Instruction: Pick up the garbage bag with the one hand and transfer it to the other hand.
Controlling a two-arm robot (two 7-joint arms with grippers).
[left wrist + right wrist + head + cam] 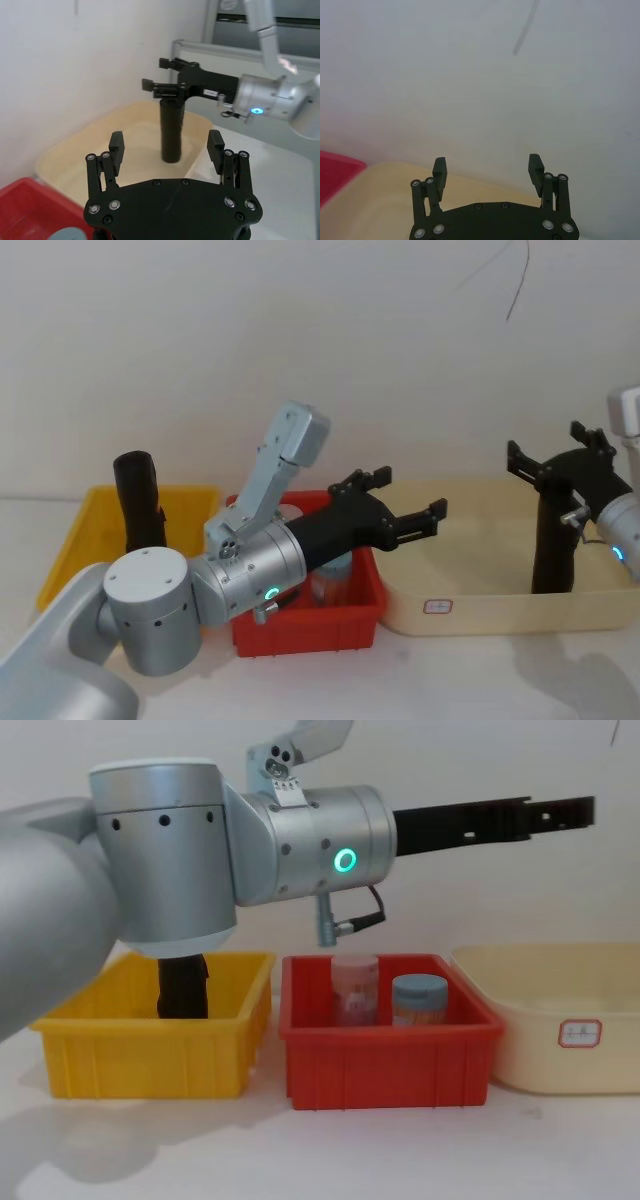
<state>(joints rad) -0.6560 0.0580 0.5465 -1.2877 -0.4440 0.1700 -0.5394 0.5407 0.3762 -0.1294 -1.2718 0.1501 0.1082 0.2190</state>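
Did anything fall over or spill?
Nothing stands out. The garbage bag stands upright in the cream tub beneath the open right hand, and both jars sit upright in the red bin. The open left hand reaches past that bin.

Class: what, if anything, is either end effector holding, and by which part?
Nothing: left end effector is open and empty; right end effector is open near the top of the garbage bag.

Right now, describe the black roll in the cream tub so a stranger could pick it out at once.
Three bins stand in a row; take the cream tub at the right end. A tall black roll stands upright in it, the open right gripper at its top. The other black roll stands in the yellow bin at the left end.
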